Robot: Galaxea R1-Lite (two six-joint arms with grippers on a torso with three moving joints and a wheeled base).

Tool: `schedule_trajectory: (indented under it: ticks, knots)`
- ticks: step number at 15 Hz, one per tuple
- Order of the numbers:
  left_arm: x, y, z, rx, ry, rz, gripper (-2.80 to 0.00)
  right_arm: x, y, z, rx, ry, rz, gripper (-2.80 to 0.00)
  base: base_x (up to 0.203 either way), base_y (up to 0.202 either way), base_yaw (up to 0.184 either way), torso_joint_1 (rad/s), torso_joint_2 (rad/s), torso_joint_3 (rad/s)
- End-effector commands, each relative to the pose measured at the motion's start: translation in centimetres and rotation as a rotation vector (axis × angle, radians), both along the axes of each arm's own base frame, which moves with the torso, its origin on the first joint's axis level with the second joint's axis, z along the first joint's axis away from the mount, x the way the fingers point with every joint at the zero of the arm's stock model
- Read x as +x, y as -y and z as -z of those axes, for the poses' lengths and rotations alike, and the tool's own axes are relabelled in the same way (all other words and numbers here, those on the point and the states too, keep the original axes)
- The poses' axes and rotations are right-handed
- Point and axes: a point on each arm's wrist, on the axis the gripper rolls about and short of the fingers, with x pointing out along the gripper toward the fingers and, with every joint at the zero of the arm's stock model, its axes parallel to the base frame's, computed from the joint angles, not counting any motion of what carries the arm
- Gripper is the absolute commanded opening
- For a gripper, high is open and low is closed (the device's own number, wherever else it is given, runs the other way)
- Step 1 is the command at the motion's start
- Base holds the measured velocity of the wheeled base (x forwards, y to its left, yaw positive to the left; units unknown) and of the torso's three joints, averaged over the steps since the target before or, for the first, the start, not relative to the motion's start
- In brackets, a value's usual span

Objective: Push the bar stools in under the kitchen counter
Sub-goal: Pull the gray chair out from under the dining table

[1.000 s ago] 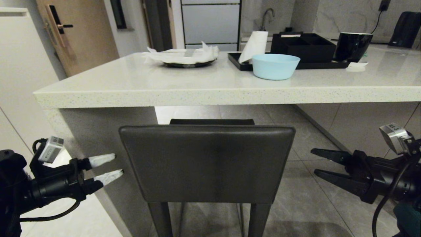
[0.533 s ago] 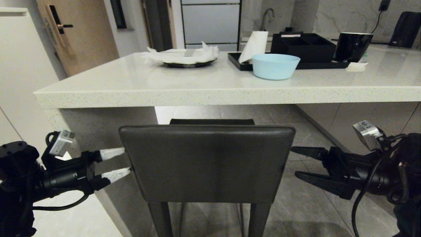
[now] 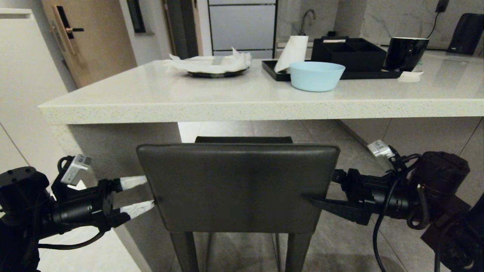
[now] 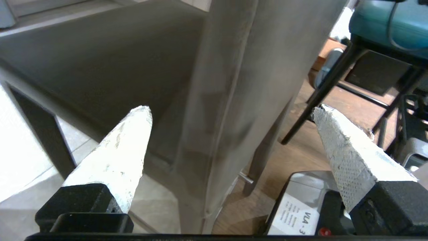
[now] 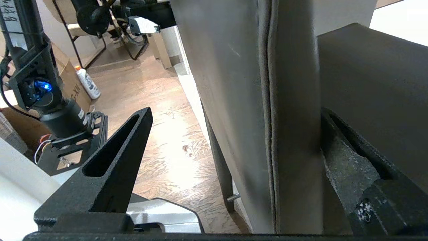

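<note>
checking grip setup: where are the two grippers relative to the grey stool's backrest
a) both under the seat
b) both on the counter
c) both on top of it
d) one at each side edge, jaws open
d: the left gripper and right gripper flank the grey stool's backrest, each open and straddling a side edge.

head dim, soft glare on kitchen counter | wrists brighter, floor glare, slight blur
</note>
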Motion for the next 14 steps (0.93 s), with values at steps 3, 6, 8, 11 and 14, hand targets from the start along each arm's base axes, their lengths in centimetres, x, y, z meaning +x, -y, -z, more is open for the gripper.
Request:
schedule_trajectory:
  ticks: [3,6,8,11,14]
  knots:
    - [0.1,2.5,-0.9,0.003,0.036,0.052,0.00,0.9,-1.1,0.8,0.000,-0.011,0.039,0.00,0.000,0.000,0.000,0.000,0.00,0.000]
    - [1.4,4.4,-0.3,0.009,0.025,-0.067,0.00,1.1,-2.0,1.0,0.001,-0.016,0.112,0.00,0.000,0.000,0.000,0.000,0.00,0.000]
    - [1.7,5.0,0.0,0.014,0.014,-0.125,0.00,1.1,-2.5,1.2,0.001,-0.021,0.183,0.00,0.000,0.000,0.000,0.000,0.00,0.000]
    - [1.2,5.0,0.2,0.016,-0.001,-0.129,0.00,0.9,-2.9,1.7,-0.013,-0.026,0.221,0.00,0.000,0.000,0.000,0.000,0.00,0.000]
    - [0.6,5.2,0.3,0.024,-0.008,-0.157,0.00,0.6,-3.5,1.8,-0.020,-0.018,0.209,0.00,0.000,0.000,0.000,0.000,0.00,0.000]
